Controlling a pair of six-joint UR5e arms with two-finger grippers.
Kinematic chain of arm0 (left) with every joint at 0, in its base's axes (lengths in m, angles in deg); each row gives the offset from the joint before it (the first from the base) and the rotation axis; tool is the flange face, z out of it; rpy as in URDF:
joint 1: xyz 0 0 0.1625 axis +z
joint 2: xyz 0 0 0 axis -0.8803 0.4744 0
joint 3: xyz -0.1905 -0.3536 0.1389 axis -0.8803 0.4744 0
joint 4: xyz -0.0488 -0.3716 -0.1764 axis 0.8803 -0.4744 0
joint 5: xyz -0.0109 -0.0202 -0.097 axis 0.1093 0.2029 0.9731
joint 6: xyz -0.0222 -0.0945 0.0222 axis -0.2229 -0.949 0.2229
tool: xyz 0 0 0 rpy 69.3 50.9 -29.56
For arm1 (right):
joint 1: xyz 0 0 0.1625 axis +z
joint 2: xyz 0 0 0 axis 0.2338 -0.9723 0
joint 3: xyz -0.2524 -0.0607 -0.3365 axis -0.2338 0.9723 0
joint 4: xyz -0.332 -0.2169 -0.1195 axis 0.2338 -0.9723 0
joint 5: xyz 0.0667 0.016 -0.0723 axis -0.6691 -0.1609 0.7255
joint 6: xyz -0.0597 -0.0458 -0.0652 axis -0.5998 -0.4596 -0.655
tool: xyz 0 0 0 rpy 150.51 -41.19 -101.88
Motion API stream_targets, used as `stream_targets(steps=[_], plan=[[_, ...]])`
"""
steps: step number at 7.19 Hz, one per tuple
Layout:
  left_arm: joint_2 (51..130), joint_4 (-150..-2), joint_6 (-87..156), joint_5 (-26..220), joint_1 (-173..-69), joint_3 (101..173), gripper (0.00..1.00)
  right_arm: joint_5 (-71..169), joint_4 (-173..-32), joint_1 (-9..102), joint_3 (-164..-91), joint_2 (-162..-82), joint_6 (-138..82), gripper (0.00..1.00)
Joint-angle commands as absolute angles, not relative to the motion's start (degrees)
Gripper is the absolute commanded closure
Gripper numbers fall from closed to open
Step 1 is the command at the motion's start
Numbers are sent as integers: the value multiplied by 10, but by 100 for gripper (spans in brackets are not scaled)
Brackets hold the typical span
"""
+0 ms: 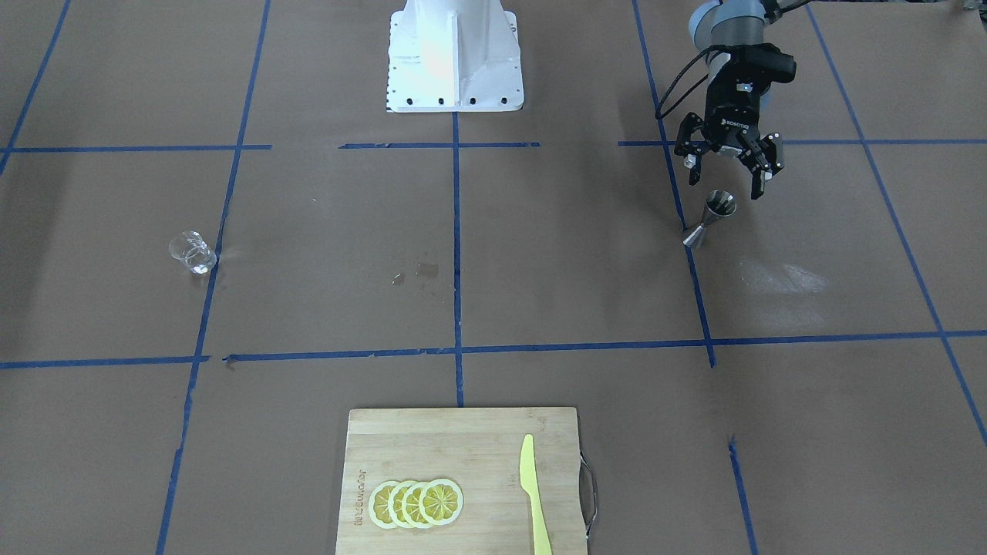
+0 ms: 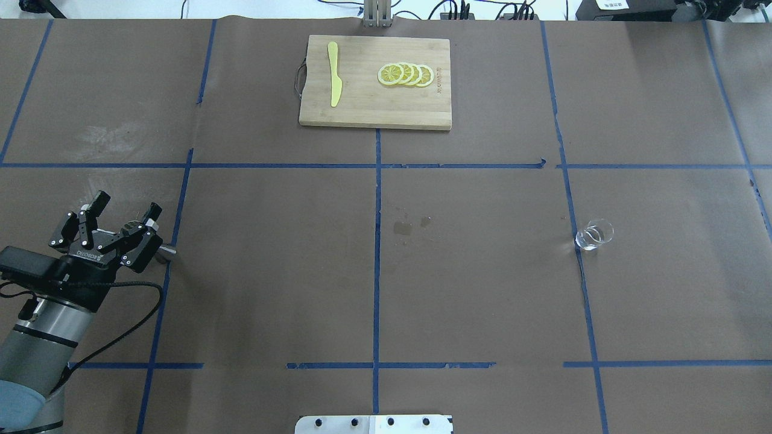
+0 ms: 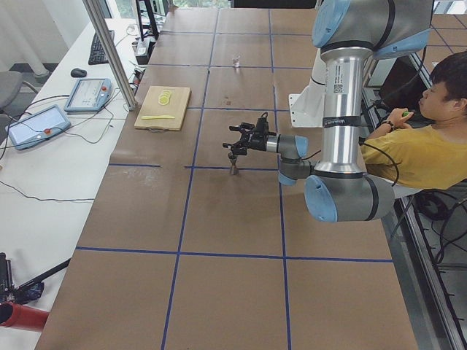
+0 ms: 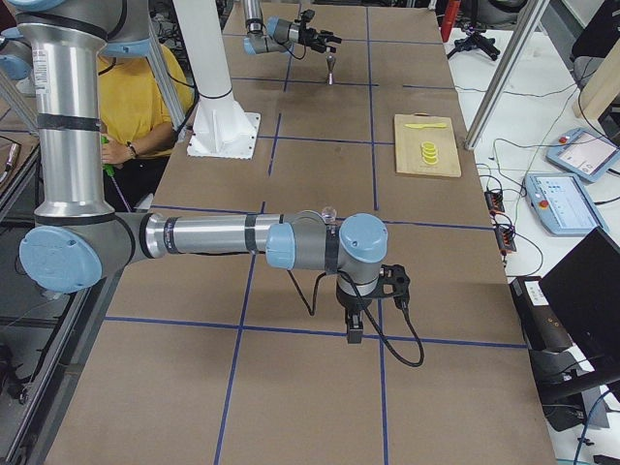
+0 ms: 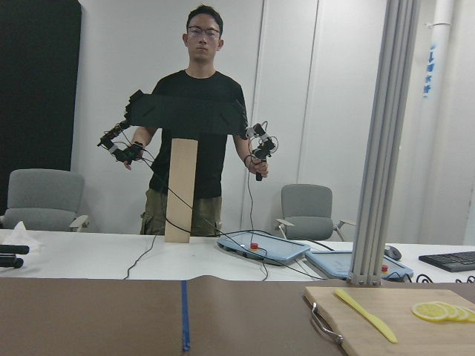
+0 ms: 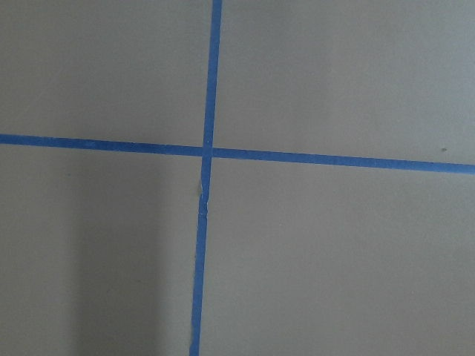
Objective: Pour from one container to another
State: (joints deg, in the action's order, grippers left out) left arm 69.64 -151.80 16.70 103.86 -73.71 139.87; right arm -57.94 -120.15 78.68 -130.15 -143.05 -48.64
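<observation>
The bench [image 2: 482, 289] carries a board [image 2: 374, 108]. The left jaws are open just above the upright jigger [image 1: 711, 220]; the front view shows it whole, the overhead view half hides it. The right jaws are open too. The glass [image 1: 191, 252] stands well apart.

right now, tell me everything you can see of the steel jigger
The jigger is small, shiny steel, hourglass-shaped: two cones joined at a narrow waist. It stands upright on the brown table cover, base beside a blue tape line, mouth up; contents cannot be told. The open left gripper hangs just over it, apparently not touching.
</observation>
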Motion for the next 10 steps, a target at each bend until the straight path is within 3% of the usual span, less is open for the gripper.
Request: stream_targets(steps=[1, 3, 6, 10], plan=[[687, -1484, 199, 1187, -818, 1399, 1, -579, -1201, 787, -1301, -1430, -486, 0], [684, -1440, 256, 1380, -942, 1405, 1, -579, -1201, 787, -1301, -1432, -486, 0], [712, -1216, 372, 1740, -1193, 1413, 1, -579, -1201, 787, -1300, -1434, -486, 0], [838, -690, 681, 1902, -1481, 1416, 0, -579, -1202, 787, -1293, -1437, -487, 0]])
